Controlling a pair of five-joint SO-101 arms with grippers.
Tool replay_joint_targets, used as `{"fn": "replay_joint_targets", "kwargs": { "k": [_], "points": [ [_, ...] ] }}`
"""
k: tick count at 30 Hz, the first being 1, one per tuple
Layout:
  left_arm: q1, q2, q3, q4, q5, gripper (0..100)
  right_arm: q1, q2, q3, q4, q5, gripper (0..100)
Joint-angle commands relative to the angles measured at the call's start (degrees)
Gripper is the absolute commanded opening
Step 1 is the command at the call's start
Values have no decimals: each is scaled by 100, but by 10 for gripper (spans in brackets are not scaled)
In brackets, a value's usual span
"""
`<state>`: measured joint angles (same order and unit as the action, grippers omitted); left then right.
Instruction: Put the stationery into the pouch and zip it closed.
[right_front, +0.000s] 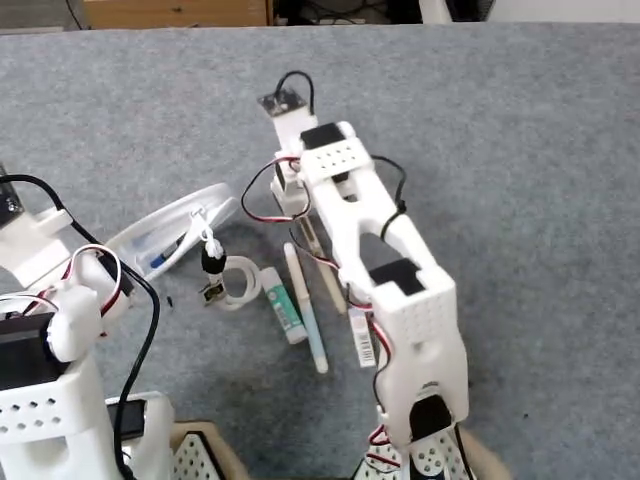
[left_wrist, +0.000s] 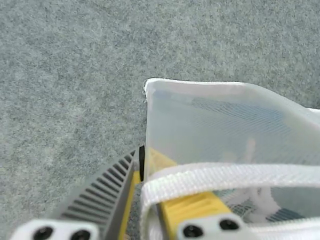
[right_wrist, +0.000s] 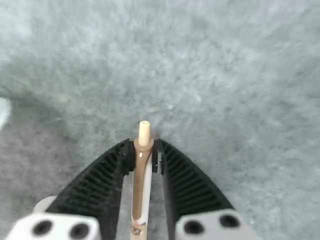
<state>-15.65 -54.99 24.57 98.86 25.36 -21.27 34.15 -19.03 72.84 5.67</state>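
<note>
White mesh pouch (left_wrist: 220, 125) — pinched by left claw (left_wrist: 142, 164) — holds a blue-tipped item (right_front: 160, 262).

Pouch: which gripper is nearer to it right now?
Left. The left gripper is shut on the pouch at its edge; the right gripper is apart from it, over the table, shut on a tan pen.

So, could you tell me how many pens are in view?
2: a tan pen in the right gripper, and a pale pen on the table. The arm or pouch may hide more.
</note>
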Motion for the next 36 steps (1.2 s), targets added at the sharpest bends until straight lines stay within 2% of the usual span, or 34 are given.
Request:
{"fn": "replay_joint_targets", "kwargs": {
  "k": [1,16,28,36],
  "points": [
    [-13,62,-31,9,35,28,79,-901,-259,79,-9,11],
    [-4,62,-31,18,35,28,79,-4004,-259,149,-9,11],
    [-4,62,-13,18,35,28,35,-5385,-251,-220,-18,11],
    [4,62,-13,18,35,28,-941,-6132,-251,-765,-18,11]
  ]
}}
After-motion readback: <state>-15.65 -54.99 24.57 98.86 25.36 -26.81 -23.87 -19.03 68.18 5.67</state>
